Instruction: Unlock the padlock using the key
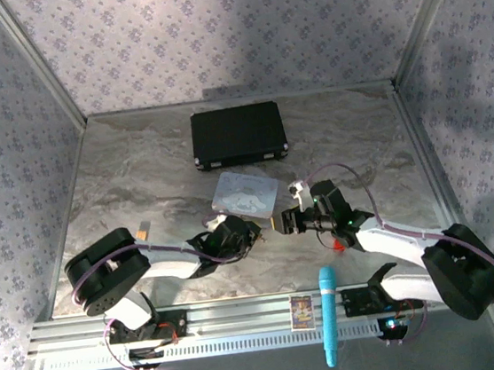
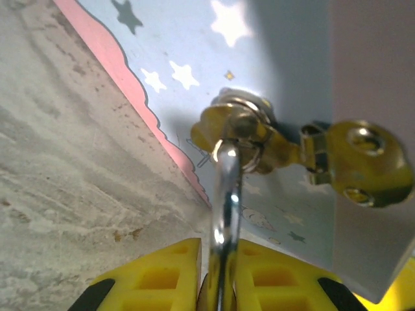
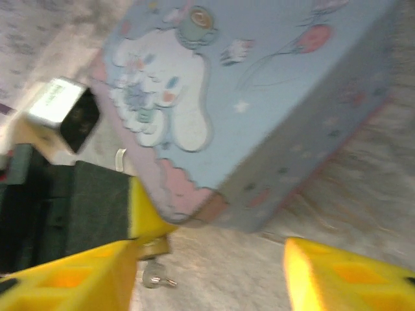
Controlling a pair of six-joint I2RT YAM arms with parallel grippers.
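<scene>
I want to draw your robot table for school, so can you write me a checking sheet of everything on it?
Surface: grey marble table.
Job's things: padlock, shackle hooked through the hasp of the pastel tin; a tiny silvery piece, likely the key, just under the padlock's body; cannot tell if it is inserted.
Clutter: black case behind the tin; blue tube across the near rail; small red block by the right arm.
End effectors: left end effector shut on the padlock; right end effector open, holding nothing.
Cables: purple cables loop along both arms.
Surroundings: patterned walls on three sides.
</scene>
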